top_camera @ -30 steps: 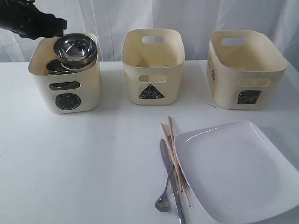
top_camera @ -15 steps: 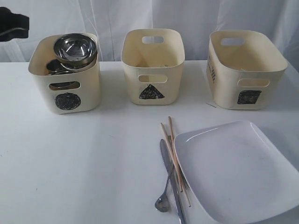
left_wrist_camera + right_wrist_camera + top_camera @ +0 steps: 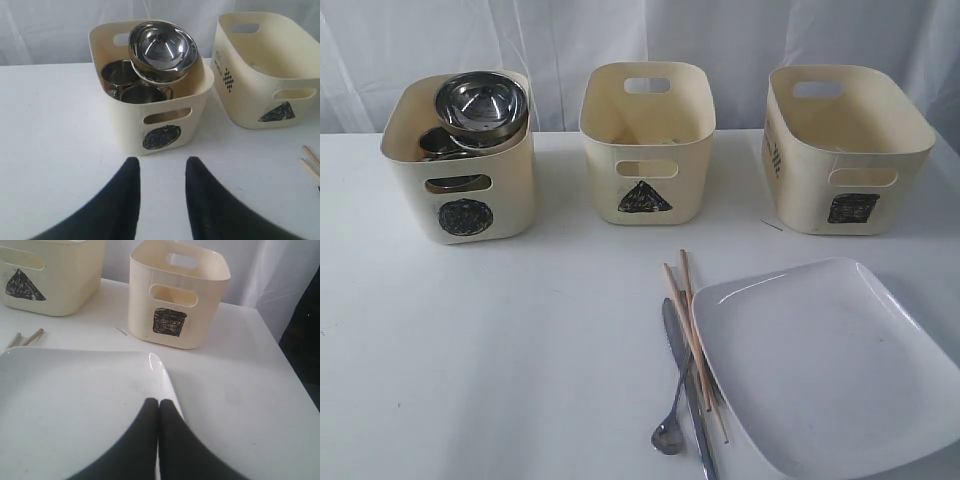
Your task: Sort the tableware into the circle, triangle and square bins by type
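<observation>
Steel bowl rests atop the mugs in the circle bin at ten o'clock, round vessels grouped by type; square plate, chopsticks and cutlery lie unsorted on the counter near five o'clock; left jaws apart, empty; right jaws closed, empty.

Three cream bins, each marked on the front wall below the handle slot with a hand-drawn black shape.
- Left bin: carried a scribbled circle.
- Middle bin: filled triangle.
- Right bin: filled square.

The middle bin's side wall bore a printed checker patch beside small lettering, too small to read. A similar side print on the right bin was also illegible.
</observation>
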Robot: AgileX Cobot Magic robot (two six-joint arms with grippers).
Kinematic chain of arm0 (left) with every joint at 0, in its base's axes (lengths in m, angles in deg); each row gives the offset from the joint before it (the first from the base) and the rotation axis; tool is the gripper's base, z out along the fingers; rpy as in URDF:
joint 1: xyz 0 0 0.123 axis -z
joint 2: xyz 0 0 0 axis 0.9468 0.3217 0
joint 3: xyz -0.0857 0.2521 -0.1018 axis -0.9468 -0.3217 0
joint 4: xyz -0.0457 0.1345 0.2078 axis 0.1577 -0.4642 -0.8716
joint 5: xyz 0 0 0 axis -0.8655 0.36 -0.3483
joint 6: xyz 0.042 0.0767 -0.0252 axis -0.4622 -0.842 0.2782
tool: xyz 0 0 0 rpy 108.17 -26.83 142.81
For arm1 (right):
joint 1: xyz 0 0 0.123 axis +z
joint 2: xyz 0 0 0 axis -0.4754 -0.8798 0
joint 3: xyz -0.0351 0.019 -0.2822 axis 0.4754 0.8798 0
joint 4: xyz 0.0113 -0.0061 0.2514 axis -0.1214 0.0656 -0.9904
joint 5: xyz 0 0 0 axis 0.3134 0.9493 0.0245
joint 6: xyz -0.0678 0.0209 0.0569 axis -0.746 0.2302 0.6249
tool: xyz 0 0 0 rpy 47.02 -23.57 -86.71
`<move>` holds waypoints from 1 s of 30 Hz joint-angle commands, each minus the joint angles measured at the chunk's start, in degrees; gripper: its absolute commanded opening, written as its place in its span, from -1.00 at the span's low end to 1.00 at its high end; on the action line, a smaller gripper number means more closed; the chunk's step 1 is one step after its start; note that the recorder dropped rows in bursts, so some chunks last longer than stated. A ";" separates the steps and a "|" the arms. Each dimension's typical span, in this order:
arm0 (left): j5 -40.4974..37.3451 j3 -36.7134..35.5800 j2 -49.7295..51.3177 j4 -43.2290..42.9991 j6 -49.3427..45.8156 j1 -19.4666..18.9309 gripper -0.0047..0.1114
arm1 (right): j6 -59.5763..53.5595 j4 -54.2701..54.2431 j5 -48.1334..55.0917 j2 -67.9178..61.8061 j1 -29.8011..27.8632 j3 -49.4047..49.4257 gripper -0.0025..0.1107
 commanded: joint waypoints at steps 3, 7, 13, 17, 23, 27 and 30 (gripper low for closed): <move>-0.93 -7.44 -9.97 0.90 0.46 -0.13 -0.57 | -0.50 0.01 -0.43 0.35 -0.25 0.30 -0.96; -2.05 -9.95 -14.29 0.90 0.46 -0.13 -0.86 | -0.50 0.01 -0.43 0.35 -0.25 0.30 -0.96; -3.20 -12.21 -18.99 0.90 0.33 4.13 -0.92 | -0.50 0.01 -0.43 0.35 -0.25 0.30 -0.96; -3.20 -14.74 -21.76 0.90 0.21 5.89 -0.92 | -0.50 0.01 -0.43 0.35 -0.25 0.30 -0.96; -3.61 -15.11 -24.30 0.11 0.21 5.90 -0.92 | -0.50 0.01 -0.43 0.35 -0.25 0.30 -0.96; -4.52 -15.11 -24.91 -2.25 0.21 5.90 -0.92 | -0.50 0.01 -0.43 0.35 -0.25 0.30 -0.96; -4.97 -15.11 -25.08 -4.98 0.21 5.90 -0.92 | -0.50 0.01 -0.43 0.35 -0.25 0.30 -0.96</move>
